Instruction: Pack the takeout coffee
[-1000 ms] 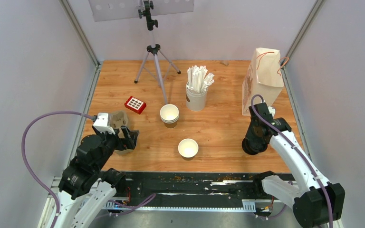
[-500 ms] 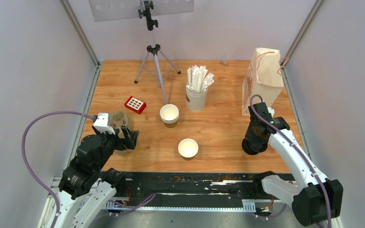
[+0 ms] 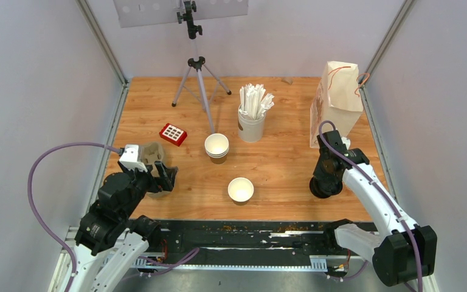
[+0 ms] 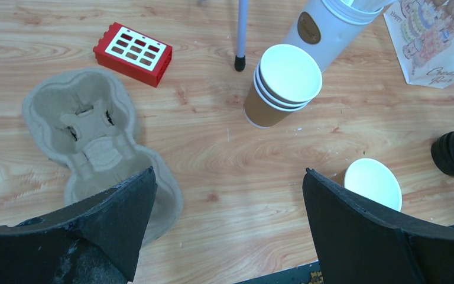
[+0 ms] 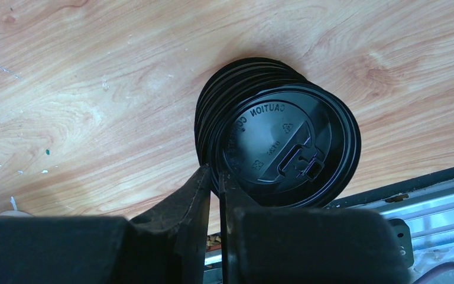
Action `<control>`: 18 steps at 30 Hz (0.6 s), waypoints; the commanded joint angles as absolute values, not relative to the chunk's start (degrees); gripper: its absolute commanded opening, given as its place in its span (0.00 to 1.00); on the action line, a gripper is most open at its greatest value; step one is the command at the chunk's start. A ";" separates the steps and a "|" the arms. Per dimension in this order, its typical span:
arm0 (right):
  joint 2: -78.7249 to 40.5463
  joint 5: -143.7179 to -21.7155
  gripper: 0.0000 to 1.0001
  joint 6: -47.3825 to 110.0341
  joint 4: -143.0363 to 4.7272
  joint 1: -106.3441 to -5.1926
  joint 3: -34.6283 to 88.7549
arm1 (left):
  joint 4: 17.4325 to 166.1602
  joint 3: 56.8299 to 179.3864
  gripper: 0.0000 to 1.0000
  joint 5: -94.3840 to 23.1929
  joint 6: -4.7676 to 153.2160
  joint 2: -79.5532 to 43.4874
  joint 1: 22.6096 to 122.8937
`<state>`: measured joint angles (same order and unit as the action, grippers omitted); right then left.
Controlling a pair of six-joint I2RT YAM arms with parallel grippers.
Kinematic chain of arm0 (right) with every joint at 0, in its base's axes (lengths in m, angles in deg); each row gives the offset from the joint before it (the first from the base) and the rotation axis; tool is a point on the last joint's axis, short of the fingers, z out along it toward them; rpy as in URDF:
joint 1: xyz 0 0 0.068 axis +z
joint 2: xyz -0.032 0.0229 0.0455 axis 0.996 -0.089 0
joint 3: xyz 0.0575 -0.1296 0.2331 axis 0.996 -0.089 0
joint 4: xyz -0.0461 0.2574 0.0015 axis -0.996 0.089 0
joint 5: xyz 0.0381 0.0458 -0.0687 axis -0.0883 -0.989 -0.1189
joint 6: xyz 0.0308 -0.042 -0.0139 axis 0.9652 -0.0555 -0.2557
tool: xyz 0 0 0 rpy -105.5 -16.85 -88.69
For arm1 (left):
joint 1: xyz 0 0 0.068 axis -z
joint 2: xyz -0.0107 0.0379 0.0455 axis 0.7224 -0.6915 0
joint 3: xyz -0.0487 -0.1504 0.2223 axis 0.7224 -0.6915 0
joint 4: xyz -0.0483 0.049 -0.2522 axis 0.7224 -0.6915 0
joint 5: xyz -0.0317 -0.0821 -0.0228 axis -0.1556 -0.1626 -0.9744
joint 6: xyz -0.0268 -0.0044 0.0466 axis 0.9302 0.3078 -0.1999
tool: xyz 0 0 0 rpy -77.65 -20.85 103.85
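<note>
One takeout coffee cup (image 3: 241,189), brown outside and white inside, stands without a lid near the table's front middle; it also shows in the left wrist view (image 4: 373,182). A stack of the same cups (image 3: 216,146) stands behind it. At the front right my right gripper (image 5: 216,174) is shut on the rim of the top black lid (image 5: 284,148), which sits askew on the pile of lids (image 5: 224,94). From above, the right gripper (image 3: 326,181) covers most of that pile. My left gripper (image 4: 227,177) hangs wide open, holding nothing.
A pulp cup carrier (image 3: 152,155) lies just behind the left gripper (image 3: 165,176), with a red block (image 3: 173,134) beyond it. A white cup of wrapped straws (image 3: 252,121), a tripod (image 3: 197,79) and a printed paper bag (image 3: 337,100) stand further back.
The right arm has shifted very slightly at the lid pile, its jaws a touch tighter on the lid rim. The left arm and the cups have not moved.
</note>
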<state>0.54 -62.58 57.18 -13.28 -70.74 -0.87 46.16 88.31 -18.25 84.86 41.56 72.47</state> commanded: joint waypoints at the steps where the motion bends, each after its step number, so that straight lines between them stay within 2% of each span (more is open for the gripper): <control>1: 0.59 -61.36 0.11 57.51 -14.46 -71.01 -0.85 | 47.43 88.30 1.00 -18.13 85.32 41.23 72.61; 18: 0.73 -56.32 0.10 60.33 -11.04 -71.45 2.11 | 47.44 88.25 1.00 -18.11 85.32 41.42 72.55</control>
